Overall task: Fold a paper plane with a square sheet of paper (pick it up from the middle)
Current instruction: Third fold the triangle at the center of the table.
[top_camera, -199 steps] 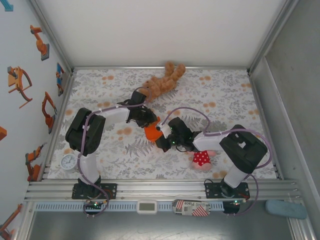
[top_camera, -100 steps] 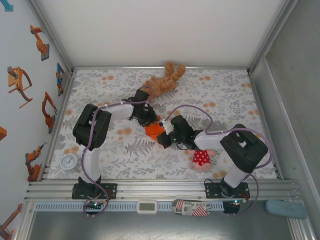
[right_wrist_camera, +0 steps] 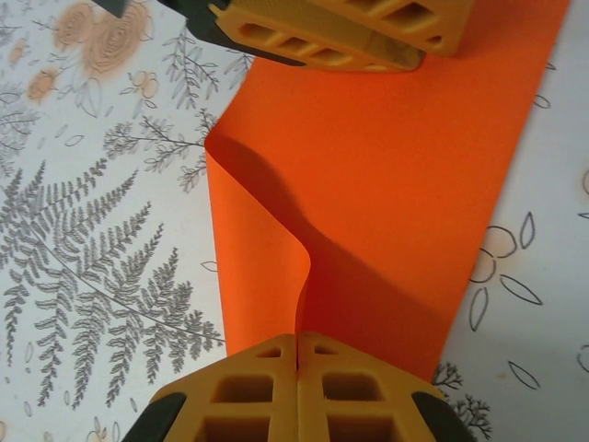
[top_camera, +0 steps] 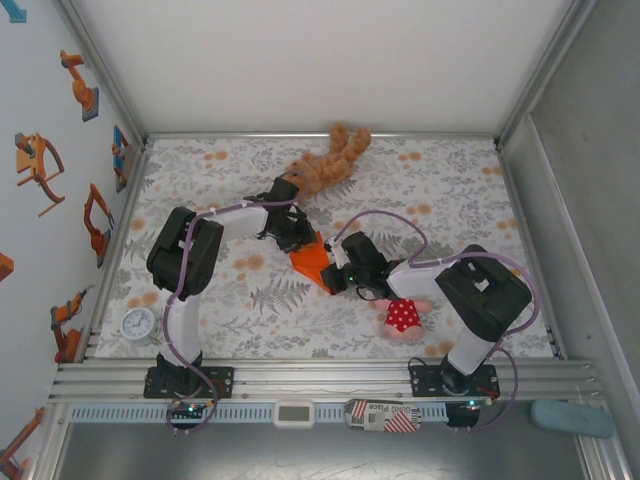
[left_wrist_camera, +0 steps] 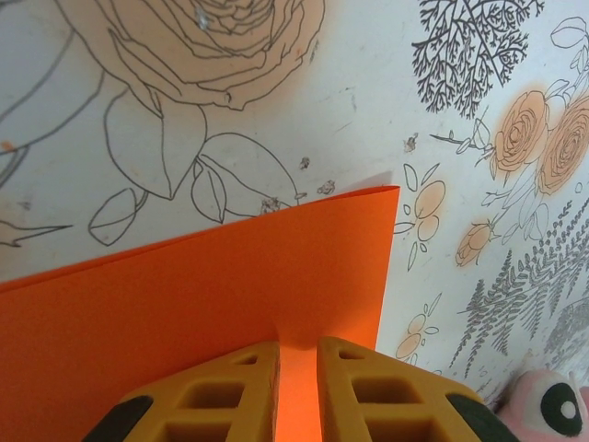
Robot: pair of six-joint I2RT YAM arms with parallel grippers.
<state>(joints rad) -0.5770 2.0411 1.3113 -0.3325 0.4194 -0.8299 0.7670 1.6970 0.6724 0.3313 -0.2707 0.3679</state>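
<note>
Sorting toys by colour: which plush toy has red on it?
The pink doll at the near side, beside the right arm: it wears a red spotted dress. The plush bear toward the far edge is brown all over.

A small card (top_camera: 385, 415) with red and white stripes lies at the near edge of the scene, right of centre. Its dark print appears to end in the word "Place"; the rest is too small to read. The numerals on the round clock (top_camera: 138, 323) at near left are illegible.
</note>
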